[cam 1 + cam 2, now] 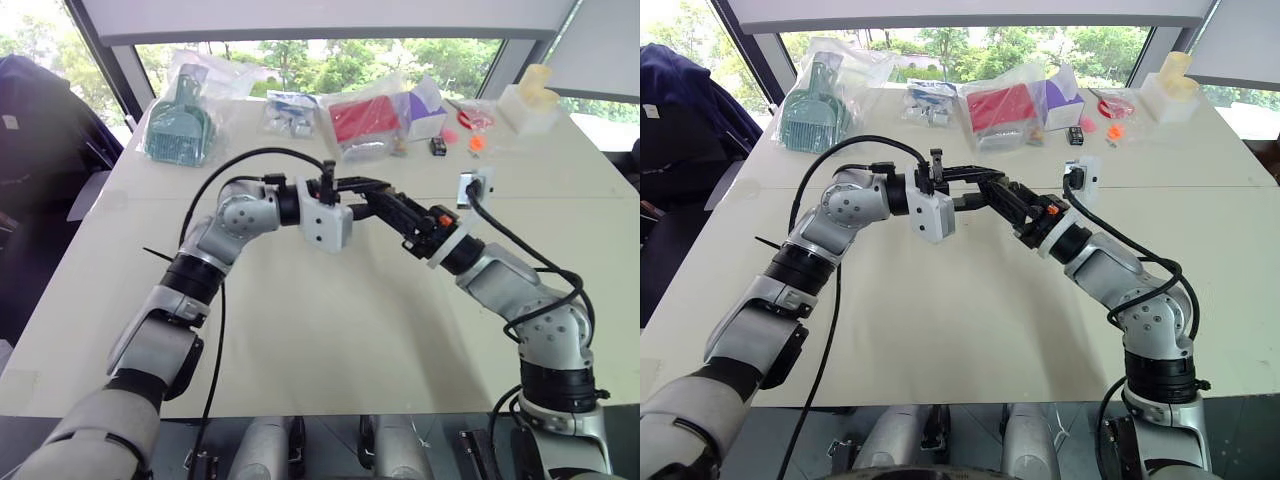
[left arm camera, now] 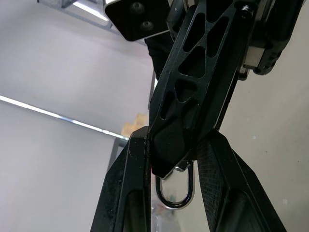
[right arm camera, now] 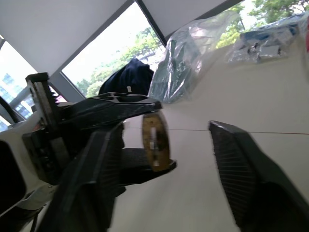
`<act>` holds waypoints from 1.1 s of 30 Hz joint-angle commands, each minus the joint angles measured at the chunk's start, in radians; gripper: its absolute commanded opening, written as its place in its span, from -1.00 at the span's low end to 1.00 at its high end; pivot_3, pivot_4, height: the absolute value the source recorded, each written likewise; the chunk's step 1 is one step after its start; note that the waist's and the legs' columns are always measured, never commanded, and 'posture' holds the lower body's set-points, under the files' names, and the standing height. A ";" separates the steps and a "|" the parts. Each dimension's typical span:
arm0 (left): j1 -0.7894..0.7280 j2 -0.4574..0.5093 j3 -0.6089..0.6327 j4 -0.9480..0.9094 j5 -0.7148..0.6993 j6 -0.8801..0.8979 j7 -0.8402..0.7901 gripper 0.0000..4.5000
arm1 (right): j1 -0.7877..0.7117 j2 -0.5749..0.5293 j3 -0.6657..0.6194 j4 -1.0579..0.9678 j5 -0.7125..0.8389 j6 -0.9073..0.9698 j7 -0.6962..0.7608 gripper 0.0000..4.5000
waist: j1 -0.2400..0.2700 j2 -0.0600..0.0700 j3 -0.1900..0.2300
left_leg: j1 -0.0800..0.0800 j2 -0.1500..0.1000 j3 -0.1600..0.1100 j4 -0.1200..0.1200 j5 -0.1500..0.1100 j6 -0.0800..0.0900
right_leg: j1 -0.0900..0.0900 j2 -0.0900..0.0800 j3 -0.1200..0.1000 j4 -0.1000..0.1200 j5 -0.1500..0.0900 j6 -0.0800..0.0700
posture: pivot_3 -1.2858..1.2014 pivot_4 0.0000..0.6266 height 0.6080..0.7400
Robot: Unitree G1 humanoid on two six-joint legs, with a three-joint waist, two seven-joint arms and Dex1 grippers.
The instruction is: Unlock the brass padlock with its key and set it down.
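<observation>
Your left gripper [image 3: 149, 140] is clenched on the small brass-yellow metal padlock [image 3: 155, 141], holding it in the air above the pale beige table [image 1: 330, 330], right where both arms meet. The padlock sits between the spread black fingers [image 3: 251, 179] of your right gripper [image 3: 166, 164], which stands released around it, touching nothing as far as the blurred close view shows. From the left wrist you see the thin silvery shackle [image 2: 175, 191], a closed-looking loop, poking out between the left fingertips [image 2: 130, 193], partly covered by a right finger [image 2: 193, 92].
</observation>
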 commanded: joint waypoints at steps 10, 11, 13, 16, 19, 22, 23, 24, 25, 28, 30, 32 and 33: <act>-0.032 0.013 0.015 0.011 -0.009 -0.020 0.015 -0.69 | 0.022 -0.017 -0.048 -0.039 0.014 0.040 -0.005 -0.97 | 0.000 0.000 0.000 | 0.000 0.000 0.000 0.000 0.000 0.000 | 0.000 0.000 0.000 0.000 0.000 0.000 | 0.03 -0.52 0.93; -0.033 0.014 0.016 0.014 -0.007 -0.014 0.016 -0.69 | 0.023 -0.020 -0.046 -0.040 0.009 0.043 -0.003 -0.97 | 0.000 0.000 0.000 | 0.000 0.000 0.000 0.000 0.000 0.000 | 0.000 0.000 0.000 0.000 0.000 0.000 | 0.03 -0.52 0.93; -0.035 0.018 0.017 0.017 -0.015 0.007 0.006 -0.46 | 0.024 -0.023 -0.043 -0.039 0.002 0.046 0.001 -0.97 | 0.000 0.000 0.000 | 0.000 0.000 0.000 0.000 0.000 0.000 | 0.000 0.000 0.000 0.000 0.000 0.000 | 0.03 -0.52 0.93; -0.029 0.023 0.016 0.008 -0.047 0.051 -0.029 0.16 | 0.023 -0.025 -0.042 -0.036 -0.006 0.049 0.006 -0.97 | 0.000 0.000 0.000 | 0.000 0.000 0.000 0.000 0.000 0.000 | 0.000 0.000 0.000 0.000 0.000 0.000 | 0.03 -0.52 0.93; -0.016 0.041 0.028 -0.020 -0.137 0.199 -0.128 0.78 | 0.022 -0.027 -0.043 -0.035 -0.014 0.055 0.008 -0.97 | -0.001 0.000 0.000 | 0.000 0.000 0.000 0.000 0.000 0.000 | 0.000 0.000 0.000 0.000 0.000 0.000 | 0.03 -0.52 0.93; -0.011 0.044 0.084 -0.102 -0.336 0.535 -0.250 0.97 | 0.021 -0.033 -0.050 -0.030 -0.018 0.060 0.013 -0.97 | -0.004 0.000 0.000 | 0.000 0.000 0.000 0.000 0.000 0.000 | 0.000 0.000 0.000 0.000 0.000 0.000 | 0.03 -0.52 0.93; -0.020 0.044 0.106 -0.115 -0.381 0.620 -0.267 0.97 | 0.019 -0.035 -0.053 -0.027 -0.019 0.061 0.015 -0.97 | -0.005 0.000 0.000 | 0.000 0.000 0.000 0.000 0.000 0.000 | 0.000 0.000 0.000 0.001 0.000 0.000 | 0.03 -0.52 0.93; -0.026 0.043 0.121 -0.125 -0.404 0.673 -0.276 0.97 | 0.018 -0.037 -0.055 -0.024 -0.020 0.061 0.016 -0.97 | -0.005 0.000 0.000 | 0.000 0.000 0.000 0.000 0.000 0.000 | 0.000 0.000 0.000 0.001 0.000 0.000 | 0.03 -0.52 0.93; -0.033 0.041 0.134 -0.124 -0.418 0.711 -0.281 0.97 | 0.015 -0.039 -0.058 -0.020 -0.020 0.061 0.017 -0.97 | -0.004 0.000 0.000 | 0.000 0.000 -0.001 0.000 0.000 0.000 | 0.000 0.000 0.000 0.001 0.000 0.000 | 0.03 -0.52 0.93; -0.035 0.033 0.155 -0.115 -0.430 0.767 -0.294 0.97 | 0.003 -0.038 -0.063 -0.012 -0.022 0.062 0.020 -0.97 | -0.001 0.000 0.000 | 0.000 0.000 -0.001 0.000 0.001 -0.001 | 0.000 0.001 0.000 0.001 0.000 0.001 | 0.03 -0.52 0.93; -0.032 0.022 0.159 -0.107 -0.430 0.777 -0.297 0.97 | -0.007 -0.036 -0.063 -0.010 -0.019 0.062 0.019 -0.97 | 0.000 0.000 0.000 | 0.000 -0.001 -0.001 0.000 0.003 -0.005 | 0.001 0.001 0.000 0.000 0.000 0.001 | 0.03 -0.52 0.93; -0.032 0.010 0.163 -0.103 -0.429 0.788 -0.298 0.97 | -0.012 -0.034 -0.063 -0.010 -0.018 0.062 0.017 -0.97 | 0.000 0.000 0.000 | 0.000 -0.001 -0.001 0.000 0.003 -0.005 | 0.001 0.001 0.000 0.000 0.000 0.000 | 0.03 -0.52 0.93; -0.032 0.004 0.161 -0.098 -0.425 0.784 -0.301 0.97 | -0.015 -0.032 -0.062 -0.010 -0.017 0.063 0.015 -0.97 | -0.001 0.000 0.000 | 0.000 -0.001 -0.001 0.000 0.003 -0.005 | 0.001 0.001 0.000 0.000 0.000 0.000 | 0.03 -0.52 0.93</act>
